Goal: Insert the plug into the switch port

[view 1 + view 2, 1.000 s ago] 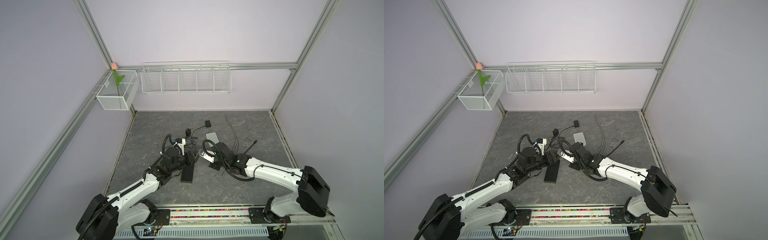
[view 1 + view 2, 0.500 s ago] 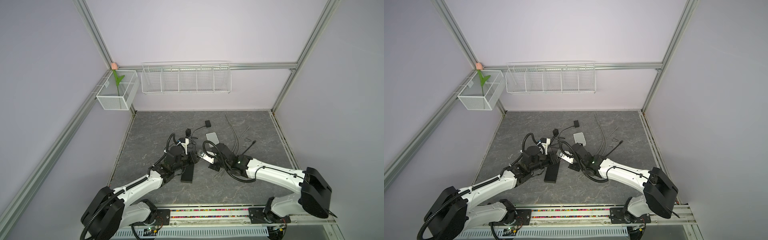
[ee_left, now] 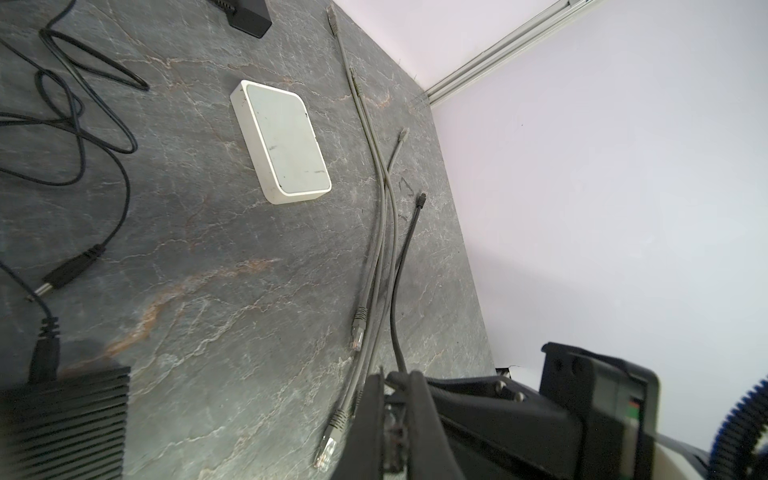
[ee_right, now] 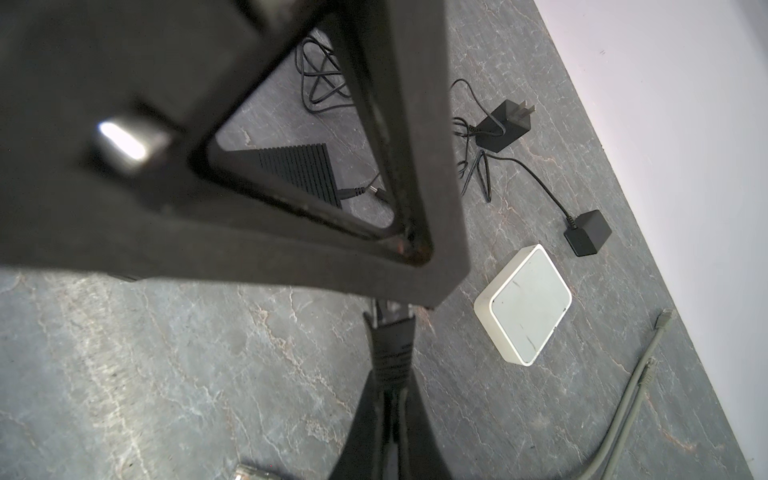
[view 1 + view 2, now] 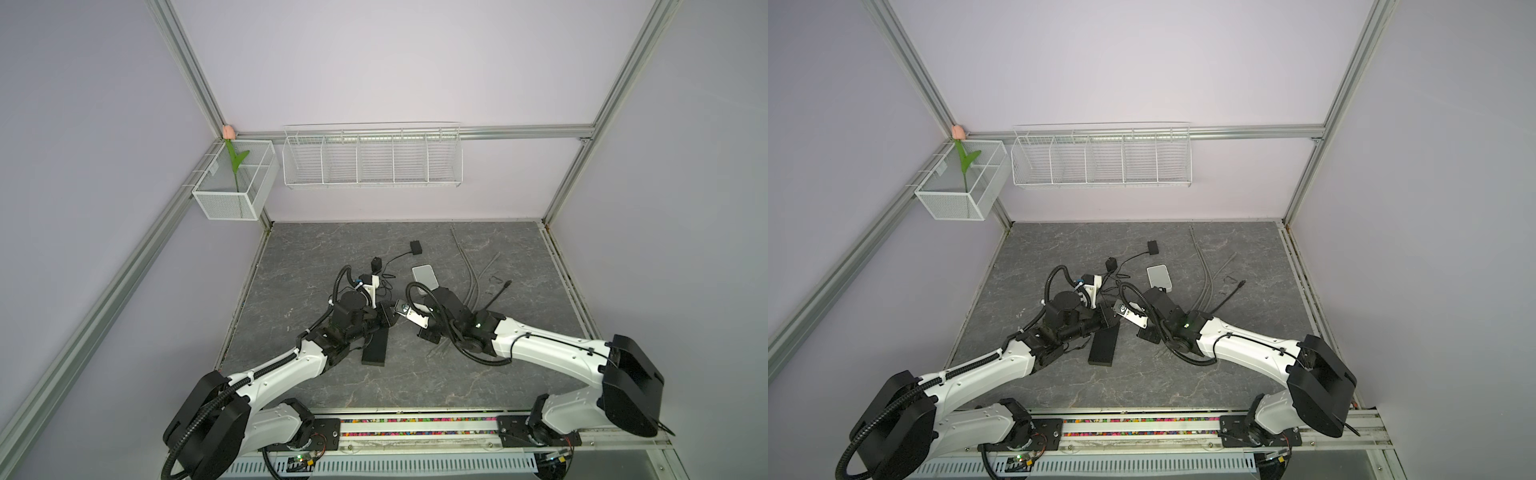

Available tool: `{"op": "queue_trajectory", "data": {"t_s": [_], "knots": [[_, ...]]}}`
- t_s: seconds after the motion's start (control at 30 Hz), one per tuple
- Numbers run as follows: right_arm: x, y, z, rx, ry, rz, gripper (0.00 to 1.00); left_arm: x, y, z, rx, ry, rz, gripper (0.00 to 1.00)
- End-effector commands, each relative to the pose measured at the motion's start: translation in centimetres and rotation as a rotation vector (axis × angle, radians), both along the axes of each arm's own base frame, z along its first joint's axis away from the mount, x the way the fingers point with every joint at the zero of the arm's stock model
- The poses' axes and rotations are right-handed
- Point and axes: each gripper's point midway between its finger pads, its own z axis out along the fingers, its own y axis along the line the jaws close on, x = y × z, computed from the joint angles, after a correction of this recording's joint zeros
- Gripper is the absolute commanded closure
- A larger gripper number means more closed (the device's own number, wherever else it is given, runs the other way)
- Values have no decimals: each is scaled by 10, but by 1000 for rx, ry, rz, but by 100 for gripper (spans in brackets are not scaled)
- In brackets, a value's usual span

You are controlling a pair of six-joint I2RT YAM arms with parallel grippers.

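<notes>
- The right gripper (image 4: 390,405) pinched the plug (image 4: 390,349) at its rear boot.
- The left gripper (image 3: 395,380) was pressed together just at the plug's nose. Whether it really gripped the plug, I could not tell.
- The black ribbed box (image 5: 375,347), which I took for the switch, lay flat on the near side of the left gripper, partly under the left arm. Its long axis ran front to back.
- The plug pointed roughly toward this box, and the left arm was the nearer one. I saw no port.
</notes>
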Motion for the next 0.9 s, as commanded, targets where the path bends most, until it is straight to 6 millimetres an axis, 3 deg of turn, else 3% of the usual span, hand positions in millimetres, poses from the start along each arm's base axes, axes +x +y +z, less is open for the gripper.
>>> {"op": "queue_trajectory", "data": {"t_s": [0.0,0.2,0.33,0.47,0.57,0.67,0.87], "knots": [[-5,8,13,71,5,9,93,1,-3,-1,9,8,0,94],[-3,9,13,96,26,-9,81,1,-1,-4,36,9,2,100],[-1,3,22,176,104,-20,57,0,4,-2,59,-2,9,100],[7,-12,35,311,254,-37,45,-1,7,1,72,-11,15,100],[2,-13,34,295,322,-16,41,-2,8,1,75,-15,13,100],[-3,-9,25,265,367,17,46,-2,8,3,75,-19,13,100],[-16,-3,15,276,395,99,46,-3,9,4,80,-22,10,100]]}}
